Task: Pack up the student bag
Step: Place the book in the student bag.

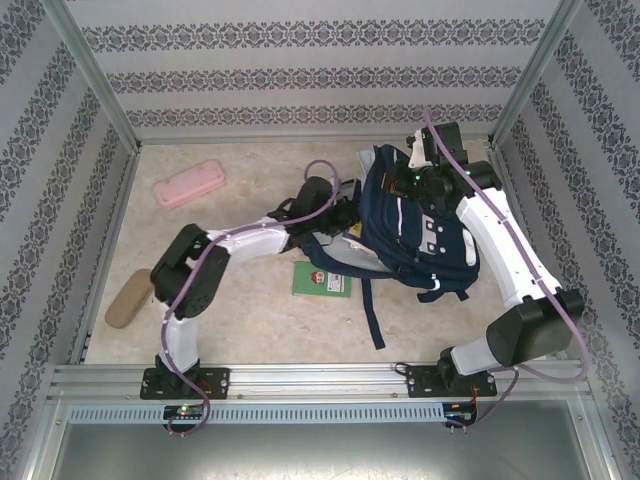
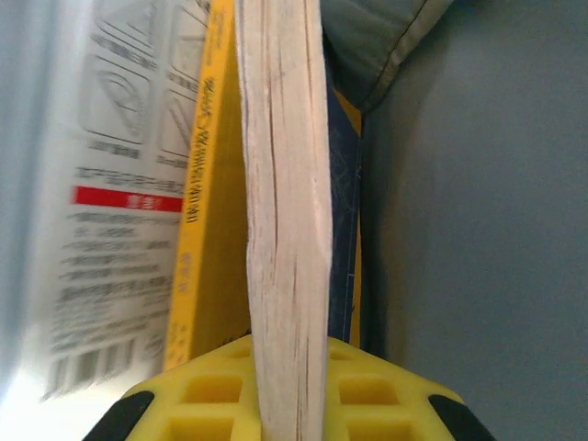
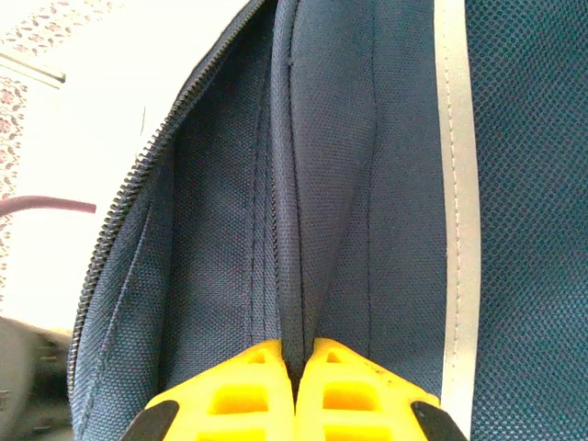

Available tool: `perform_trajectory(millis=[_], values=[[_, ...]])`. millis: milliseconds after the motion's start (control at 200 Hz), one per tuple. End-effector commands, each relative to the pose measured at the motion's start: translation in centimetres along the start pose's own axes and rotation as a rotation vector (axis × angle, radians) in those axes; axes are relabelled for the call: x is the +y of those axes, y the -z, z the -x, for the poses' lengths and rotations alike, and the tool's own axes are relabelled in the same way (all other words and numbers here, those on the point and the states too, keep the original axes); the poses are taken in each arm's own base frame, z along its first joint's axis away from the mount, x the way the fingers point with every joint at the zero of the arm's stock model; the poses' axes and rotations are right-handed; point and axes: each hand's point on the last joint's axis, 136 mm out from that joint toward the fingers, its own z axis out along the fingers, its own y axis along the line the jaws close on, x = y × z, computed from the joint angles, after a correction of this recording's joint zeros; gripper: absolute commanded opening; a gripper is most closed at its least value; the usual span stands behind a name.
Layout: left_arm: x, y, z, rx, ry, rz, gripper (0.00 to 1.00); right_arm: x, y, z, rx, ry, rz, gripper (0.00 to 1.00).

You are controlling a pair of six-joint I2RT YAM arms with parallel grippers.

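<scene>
Clock: read on the top view, 12 at the far wall, 6 at the arms' bases.
Student bag [image 1: 425, 235]: navy, lying on the desk [image 1: 240, 310] from the centre out toward 3 o'clock, a dark strap trailing toward 6.
Left hand [image 2: 289, 390]: clamped on a book [image 2: 285, 211], the yellow fingers either side of its pale page edge. On the top view it is at the bag's 9 o'clock side, at the opening.
Book: yellow cover, standing on edge, with grey-blue lining beside it at its 3 o'clock and a blurred white printed surface at its 9 o'clock.
Right hand [image 3: 299, 377]: pinched tight on a fold of the bag's navy fabric, between the zip and a white stripe. On the top view it is at the bag's 12 o'clock end.
Green book [image 1: 322, 279]: flat on the desk just toward 6 from the centre, touching the bag's edge.
Pink case [image 1: 188, 184]: at 10 o'clock, well apart from the bag.
Tan pouch [image 1: 128, 298]: at 8 o'clock, by the desk's edge.
</scene>
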Motion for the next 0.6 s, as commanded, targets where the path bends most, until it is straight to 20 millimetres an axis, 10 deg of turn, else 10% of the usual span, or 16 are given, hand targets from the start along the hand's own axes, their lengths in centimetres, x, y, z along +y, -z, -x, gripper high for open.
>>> perform_trajectory(millis=[0,130,285,445,594], values=[[-3.7,-2.6,-0.3,-0.028,-0.037,-0.054,0.00,4.4,4.4,1.8,-0.124,0.045,0.168,0.00],[-2.7,-6.1,-2.9,0.021,-0.122,0.088,0.05,4.0,4.8,1.6,-0.128,0.039,0.164,0.00],[-1.5,-7.8,-5.1,0.116,-0.177,0.192,0.43,3.3,4.4,1.2,-0.121,0.030,0.157,0.00],[-2.4,-4.7,-3.9,0.074,-0.245,0.225,0.76,2.3,3.6,0.9,-0.113,0.030,0.139,0.00],[-3.7,-0.1,-1.9,0.036,-0.308,0.254,0.87,0.9,2.0,0.4,-0.087,0.029,0.117,0.00]])
